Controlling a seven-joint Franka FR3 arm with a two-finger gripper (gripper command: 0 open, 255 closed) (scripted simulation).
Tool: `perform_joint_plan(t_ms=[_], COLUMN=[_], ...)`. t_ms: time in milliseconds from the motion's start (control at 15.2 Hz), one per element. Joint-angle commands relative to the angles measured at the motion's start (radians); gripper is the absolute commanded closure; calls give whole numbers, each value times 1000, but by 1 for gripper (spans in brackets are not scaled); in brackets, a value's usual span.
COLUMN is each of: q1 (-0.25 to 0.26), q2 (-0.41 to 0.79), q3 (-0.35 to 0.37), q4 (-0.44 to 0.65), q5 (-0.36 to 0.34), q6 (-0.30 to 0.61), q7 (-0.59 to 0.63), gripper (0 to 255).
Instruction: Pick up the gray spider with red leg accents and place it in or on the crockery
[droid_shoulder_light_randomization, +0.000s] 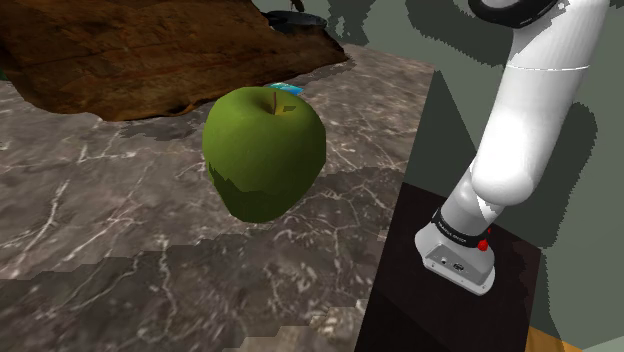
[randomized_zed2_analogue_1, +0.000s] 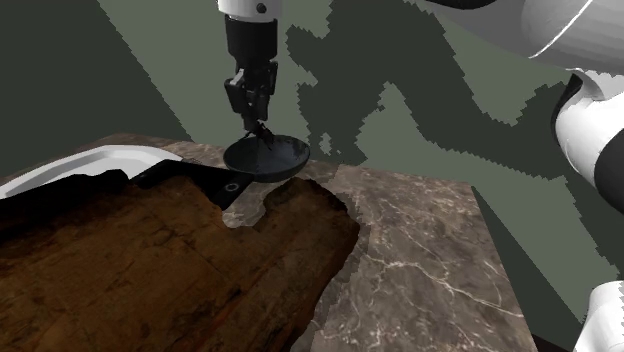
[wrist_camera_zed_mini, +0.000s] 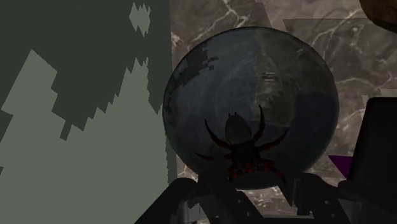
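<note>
In the second exterior view, a white rimmed object (randomized_zed2_analogue_1: 95, 160) lies at the left edge of the marble bench (randomized_zed2_analogue_1: 430, 250). A rough dark-brown slab (randomized_zed2_analogue_1: 150, 265) partly covers it and spreads over the bench's near left part. Just past the slab's far corner, near the bench's far edge, sits the dark bowl (randomized_zed2_analogue_1: 266, 158). Directly above it hangs the black gripper (randomized_zed2_analogue_1: 258, 122), its fingers clenched on the small dark spider (randomized_zed2_analogue_1: 262, 132), which is in the air just over the bowl's rim. The white arm (randomized_zed2_analogue_1: 590, 130) rises at that view's right. In the wrist view the spider (wrist_camera_zed_mini: 240, 151), dark grey with red on its legs and body, sits between the fingers of the gripper (wrist_camera_zed_mini: 240, 184), seen against the glossy round bowl (wrist_camera_zed_mini: 254, 95) beneath; a purple scrap (wrist_camera_zed_mini: 343, 164) shows beside the bowl. In the shoulder view the slab (droid_shoulder_light_randomization: 140, 55) covers the bench's far left, a big green apple (droid_shoulder_light_randomization: 265, 150) stands mid-bench with a blue item (droid_shoulder_light_randomization: 288, 88) just behind it, the bowl (droid_shoulder_light_randomization: 296, 20) is at the far edge, and the dark stand (droid_shoulder_light_randomization: 450, 310) fills the lower right.
</note>
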Motion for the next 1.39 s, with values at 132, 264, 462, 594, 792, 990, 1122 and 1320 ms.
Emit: perform_joint_plan(t_ms=[132,264,462,594,792,990,1122,1320], q1=[-4,-6,-8,-8,-8,-8,-8,-9], q2=[-40,-59,-83,-83,-83,-83,-79,-80], q3=[0,-1,-1,-1,-1,-1,-1,-1], q4=[-113,-168,-247,-247,-247,-247,-242,-243], q5=[4,6,8,8,8,8,7,7], q6=[74,110,165,165,165,165,163,164], q7=[4,6,8,8,8,8,8,7], gripper=[255,255,255,255,255,255,0,0])
